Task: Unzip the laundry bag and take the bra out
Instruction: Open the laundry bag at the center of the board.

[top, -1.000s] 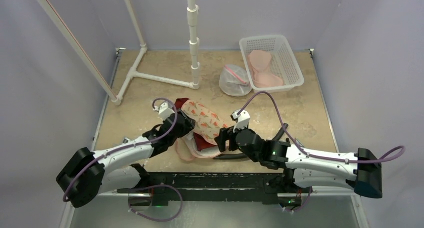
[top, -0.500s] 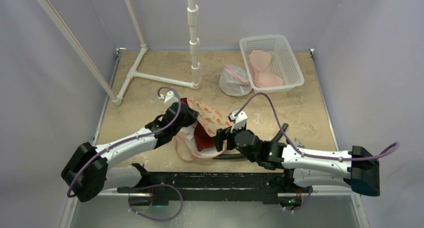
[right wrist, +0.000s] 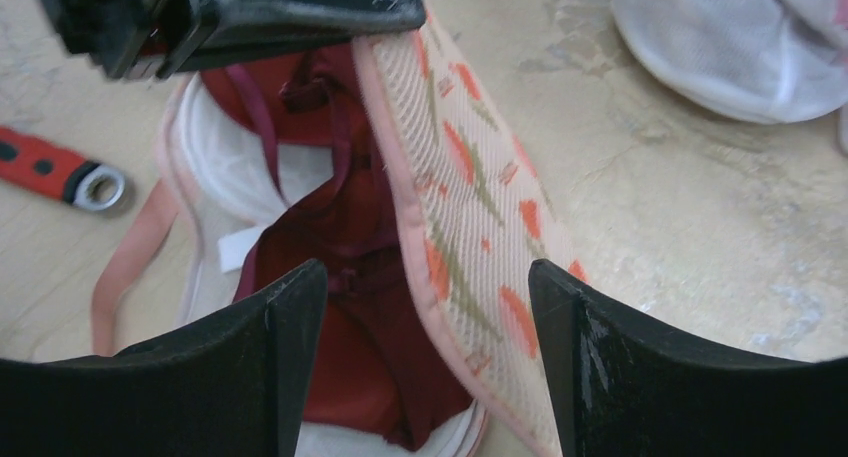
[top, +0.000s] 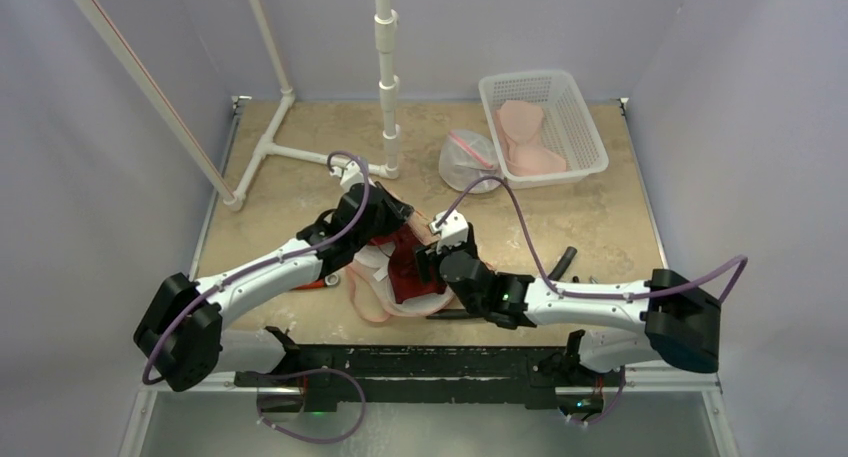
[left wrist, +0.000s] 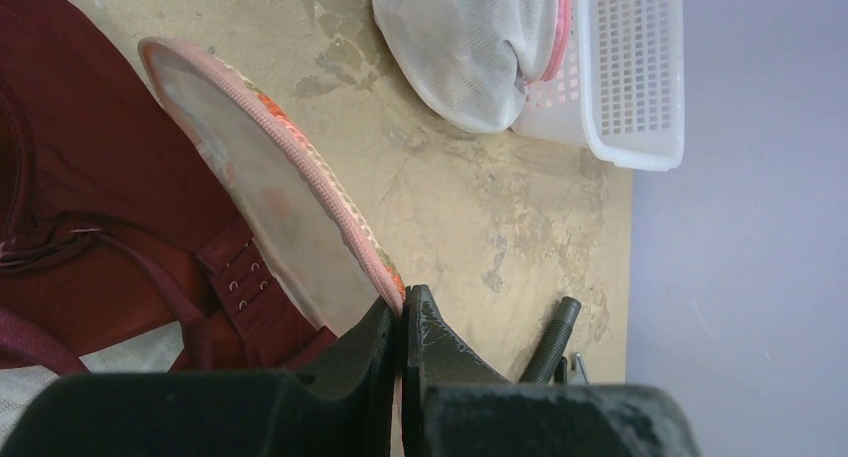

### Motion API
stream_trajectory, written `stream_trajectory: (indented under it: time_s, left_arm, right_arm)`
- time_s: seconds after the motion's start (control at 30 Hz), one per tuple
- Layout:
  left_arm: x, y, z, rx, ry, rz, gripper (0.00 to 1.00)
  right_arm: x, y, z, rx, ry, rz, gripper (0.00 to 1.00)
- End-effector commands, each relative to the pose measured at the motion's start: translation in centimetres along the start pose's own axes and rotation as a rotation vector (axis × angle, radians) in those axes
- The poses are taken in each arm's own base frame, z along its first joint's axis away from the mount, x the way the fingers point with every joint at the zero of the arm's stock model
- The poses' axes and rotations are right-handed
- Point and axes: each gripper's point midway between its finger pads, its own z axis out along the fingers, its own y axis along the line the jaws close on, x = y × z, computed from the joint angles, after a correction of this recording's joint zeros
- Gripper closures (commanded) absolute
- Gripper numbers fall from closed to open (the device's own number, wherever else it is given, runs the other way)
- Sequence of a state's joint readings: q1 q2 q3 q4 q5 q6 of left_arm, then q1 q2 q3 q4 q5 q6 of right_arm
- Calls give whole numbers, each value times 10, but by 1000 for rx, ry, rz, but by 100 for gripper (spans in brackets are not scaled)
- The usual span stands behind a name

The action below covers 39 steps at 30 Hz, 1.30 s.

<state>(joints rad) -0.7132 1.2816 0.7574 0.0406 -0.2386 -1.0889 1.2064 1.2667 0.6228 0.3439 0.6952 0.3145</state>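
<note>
Biggest thing first: the table (top: 610, 232) has a white basket (top: 601, 163) up at 1 o'clock, and a white mesh bag (top: 468, 164) sits right against its 9 o'clock side. The laundry bag (top: 372, 293) we actually care about is toward 6 o'clock, near the arm bases. It looks unzipped already, with its patterned flap (right wrist: 470, 237) lifted up and open. The dark red bra (right wrist: 345, 317) lies inside, straps showing.

The left gripper (left wrist: 402, 322) is pressed tight on the flap's rim at the bag's 12 o'clock side. The right gripper (right wrist: 425, 282) is spread wide just over the bra, holding nothing.

I'd call this the hold-the-flap-open step. Next move: close the right gripper on the flap's rim, and let go with the left. There's also a little red tool (right wrist: 45, 165) at the bag's 9 o'clock.
</note>
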Motion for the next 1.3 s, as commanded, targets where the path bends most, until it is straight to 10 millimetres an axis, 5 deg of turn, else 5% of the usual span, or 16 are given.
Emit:
stream_trajectory:
  time_s: [0.0,0.3,0.43,0.6,0.7,0.9,1.07,1.17,1.27]
  left_arm:
    - [-15,-23,-1,55,-15,10,100]
    - [-20,-27,1,62,-15,27,100]
    - [-22,-27,0,64,-19,32,100]
    - [-21,-34,5,78,-1,37,100]
    - [-20,-35,8,74,2,38,100]
    - [-20,-38,9,82,11,45,100]
    - [-23,-19,-7,21,3,101,68]
    - [-25,-3,-27,3,-21,125,49]
    - [-24,24,-48,-53,-40,143,44]
  right_arm:
    - [-34,-20,17,131,-63,-7,26]
    - [-31,-27,36,94,-8,-12,67]
    - [-32,-24,34,65,1,-15,65]
    - [-23,-12,38,-9,47,-43,45]
    - [-15,-10,39,-19,66,-40,43]
    - [-7,-22,42,51,94,-41,75]
    - [-24,-22,37,9,73,22,100]
    - [-39,-15,30,-87,66,97,100]
    - [-53,-11,25,-195,57,200,100]
